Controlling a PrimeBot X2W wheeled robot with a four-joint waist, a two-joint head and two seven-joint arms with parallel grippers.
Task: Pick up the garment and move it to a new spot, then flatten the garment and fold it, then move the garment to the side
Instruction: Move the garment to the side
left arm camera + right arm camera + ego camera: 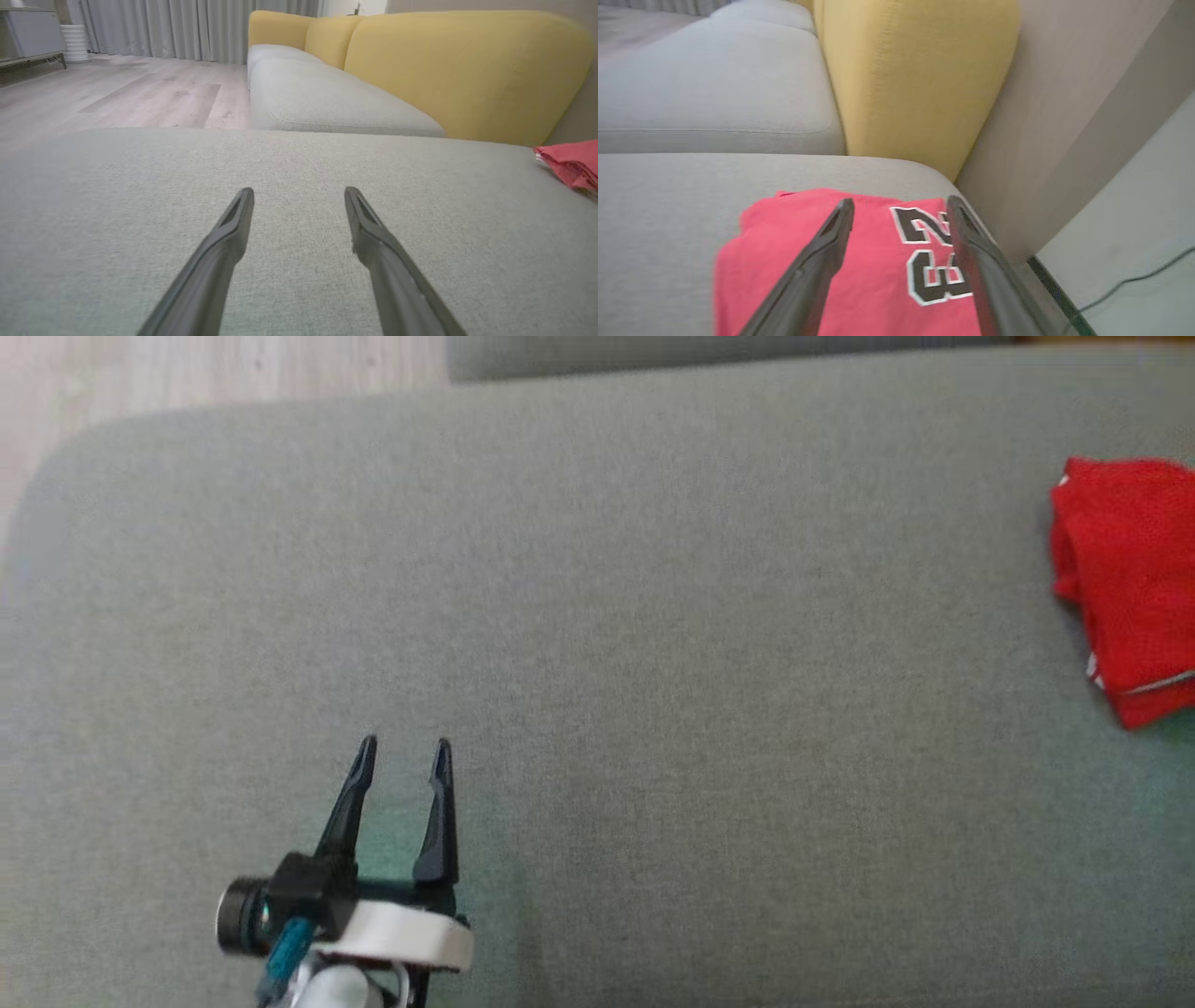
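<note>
Your right end effector hangs open above the folded red jersey at the grey sofa cushion's right edge, so lift straight, or a fingertip could snag a fold and drag it off.

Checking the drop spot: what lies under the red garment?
The grey sofa cushion shows around the folded red garment. The patch directly beneath, and anything between its layers, is covered.

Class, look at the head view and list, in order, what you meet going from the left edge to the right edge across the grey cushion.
left gripper, jaws open → bare stretch of grey cushion → folded red garment at the right edge
</note>
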